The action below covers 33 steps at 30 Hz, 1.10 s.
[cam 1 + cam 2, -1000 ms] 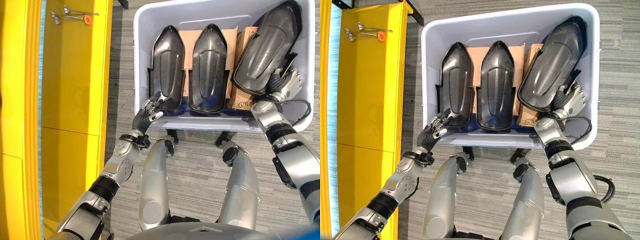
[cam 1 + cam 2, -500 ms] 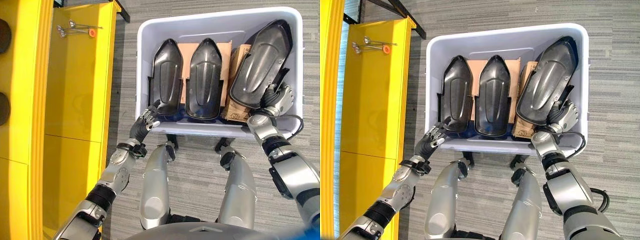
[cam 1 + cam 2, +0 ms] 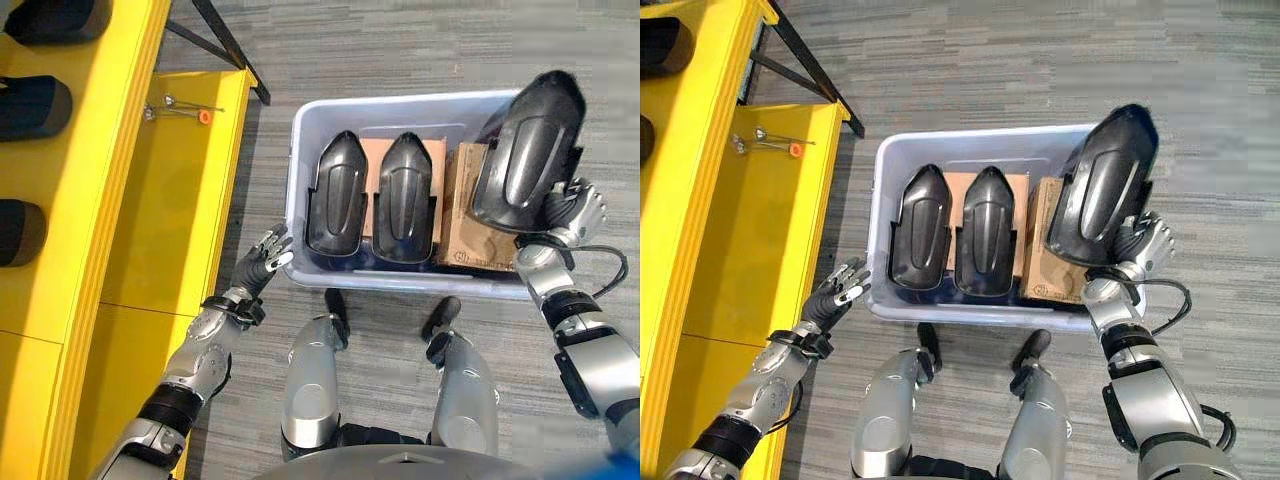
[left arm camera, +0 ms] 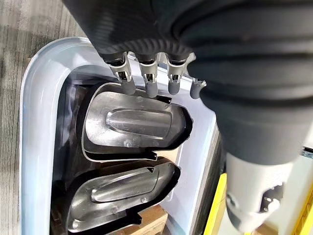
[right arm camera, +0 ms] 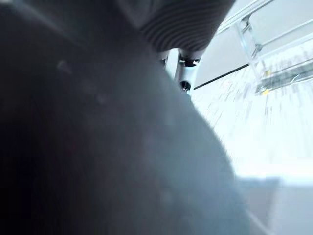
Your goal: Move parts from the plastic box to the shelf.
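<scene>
Right hand [image 3: 572,205] has its fingers curled round the lower edge of 1 black part [image 3: 527,165], which stands tilted, lifted above the box [image 3: 300,270] at its right end. I can't see how much of the edge it has. Left hand [image 3: 262,262] hangs just outside the box's left wall, fingers relaxed and spread, holding nothing.

2 more parts [image 3: 335,192] lie side by side in the box, resting on brown cardboard [image 3: 470,235].

Step in hand, as I judge it — carry the lifted part across to the yellow shelf [image 3: 130,200] on my left. I'd support the free end with the left hand before swinging; the shell is long and held from 1 edge, so it could twist out.

Parts: glossy moulded black shells, rounded nose, raised centre ridge — slick. Box: smooth pale plastic, rounded corners.
</scene>
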Motion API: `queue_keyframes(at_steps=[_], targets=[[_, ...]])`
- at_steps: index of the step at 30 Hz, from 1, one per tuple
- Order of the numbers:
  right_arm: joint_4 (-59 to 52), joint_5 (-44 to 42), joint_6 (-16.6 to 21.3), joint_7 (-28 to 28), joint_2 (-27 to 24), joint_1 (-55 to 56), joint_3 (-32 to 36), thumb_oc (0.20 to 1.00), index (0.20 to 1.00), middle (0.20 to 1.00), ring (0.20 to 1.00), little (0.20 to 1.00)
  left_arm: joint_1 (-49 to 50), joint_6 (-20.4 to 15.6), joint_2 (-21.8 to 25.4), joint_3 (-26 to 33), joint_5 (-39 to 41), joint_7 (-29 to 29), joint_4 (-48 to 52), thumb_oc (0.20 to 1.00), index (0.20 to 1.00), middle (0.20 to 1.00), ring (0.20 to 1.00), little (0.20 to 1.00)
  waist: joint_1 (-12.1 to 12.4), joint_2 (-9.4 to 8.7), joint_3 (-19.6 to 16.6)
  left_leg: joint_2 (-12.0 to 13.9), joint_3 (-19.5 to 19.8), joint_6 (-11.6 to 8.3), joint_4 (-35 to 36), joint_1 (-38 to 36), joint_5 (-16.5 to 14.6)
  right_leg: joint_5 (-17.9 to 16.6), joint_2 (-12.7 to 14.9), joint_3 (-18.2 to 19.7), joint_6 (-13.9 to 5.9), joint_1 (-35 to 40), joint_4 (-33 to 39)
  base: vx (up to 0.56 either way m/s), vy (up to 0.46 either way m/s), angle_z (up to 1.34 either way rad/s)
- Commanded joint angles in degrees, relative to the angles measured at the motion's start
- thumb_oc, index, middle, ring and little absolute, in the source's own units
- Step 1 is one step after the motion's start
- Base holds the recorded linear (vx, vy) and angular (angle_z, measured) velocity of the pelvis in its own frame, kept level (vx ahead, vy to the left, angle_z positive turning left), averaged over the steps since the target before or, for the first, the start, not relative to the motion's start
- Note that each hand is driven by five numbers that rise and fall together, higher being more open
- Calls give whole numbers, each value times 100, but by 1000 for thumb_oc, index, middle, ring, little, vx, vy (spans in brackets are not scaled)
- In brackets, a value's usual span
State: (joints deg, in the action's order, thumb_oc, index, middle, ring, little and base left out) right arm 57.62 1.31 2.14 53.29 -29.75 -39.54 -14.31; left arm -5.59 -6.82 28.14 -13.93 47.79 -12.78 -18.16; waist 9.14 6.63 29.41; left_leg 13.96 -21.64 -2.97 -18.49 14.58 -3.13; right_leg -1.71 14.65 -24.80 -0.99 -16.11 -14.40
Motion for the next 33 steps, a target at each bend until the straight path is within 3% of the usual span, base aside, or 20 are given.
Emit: queue_keyframes(at_steps=[1,7,9,13,16,17,20,24,29,31,33], targets=[[-114,-39,171,-144,-196,14,-36,200,200,200,200,200,206,-159,227,-155,-165,-222,60,1000,1000,1000,1000,1000,160,-25,-525,32,399,-216,770,-31,567,806,358,89,-657,192,-811,164,0,8],[-152,-55,333,-939,-72,61,-296,200,200,200,200,200,373,-32,239,-76,-289,-374,28,1000,1000,1000,1000,1000,258,-101,-819,-80,489,-173,847,-351,531,810,199,9,-626,720,-459,105,16,6],[-474,-159,820,-1591,1,180,-499,200,200,200,200,200,505,36,211,-12,-433,-470,47,1000,1000,1000,1000,1000,285,-173,-982,-127,526,-156,890,-536,497,817,100,14,-608,980,-266,130,48,4],[-1348,-715,1181,-2496,58,625,-523,200,200,200,200,200,779,157,159,168,-638,-442,284,1000,1000,1000,1000,1000,249,-258,-1157,-188,534,-125,945,-748,448,830,3,68,-591,1223,-80,73,78,2],[-2298,-982,1115,-3071,193,1352,-344,200,200,200,200,200,1149,246,28,492,-787,-474,559,1000,1000,1000,1000,1000,195,-324,-1391,-246,526,-71,945,-917,397,805,-29,130,-571,1426,73,74,183,7],[-2508,-1150,1052,-3222,254,1533,-333,200,200,200,200,200,1223,279,-35,547,-506,-663,630,1000,1000,1000,1000,1000,186,-342,-1464,-262,514,-49,944,-965,375,786,-21,138,-570,1479,116,92,284,7],[-3016,-1199,940,-3451,684,2000,-397,200,200,200,200,200,1226,279,-140,485,-920,-627,843,1000,1000,1000,1000,1000,163,-400,-1665,-422,385,102,1088,-1188,306,646,77,153,-676,1640,267,6,330,9],[-3232,-1221,804,-3475,774,2173,-404,200,200,200,200,200,1196,381,-126,417,-865,-663,899,1000,1000,1000,1000,1000,152,-403,-1703,-553,295,210,1155,-1242,268,538,183,153,-768,1645,297,-58,202,9],[-3368,-1368,612,-3597,853,2155,-408,200,200,200,200,200,1207,512,-118,427,-844,-582,1051,1000,1000,1000,1000,1000,220,-380,-1650,-626,52,287,1206,-1340,235,522,256,-137,-787,1613,142,-77,100,6],[-3480,-1363,600,-3615,868,2166,-462,200,200,200,200,200,1219,552,-116,430,-972,-507,1007,1000,1000,1000,1000,1000,172,-353,-1615,-681,42,306,1209,-1324,250,691,2,3,-703,1569,12,-55,21,-1],[-3666,-1390,730,-3633,809,2374,-453,200,200,200,200,200,1236,493,-39,381,-944,-437,983,1000,1000,1000,1000,1000,43,-450,-1549,-786,191,228,1177,-1175,266,806,-571,393,-497,1678,217,-27,-79,9]])
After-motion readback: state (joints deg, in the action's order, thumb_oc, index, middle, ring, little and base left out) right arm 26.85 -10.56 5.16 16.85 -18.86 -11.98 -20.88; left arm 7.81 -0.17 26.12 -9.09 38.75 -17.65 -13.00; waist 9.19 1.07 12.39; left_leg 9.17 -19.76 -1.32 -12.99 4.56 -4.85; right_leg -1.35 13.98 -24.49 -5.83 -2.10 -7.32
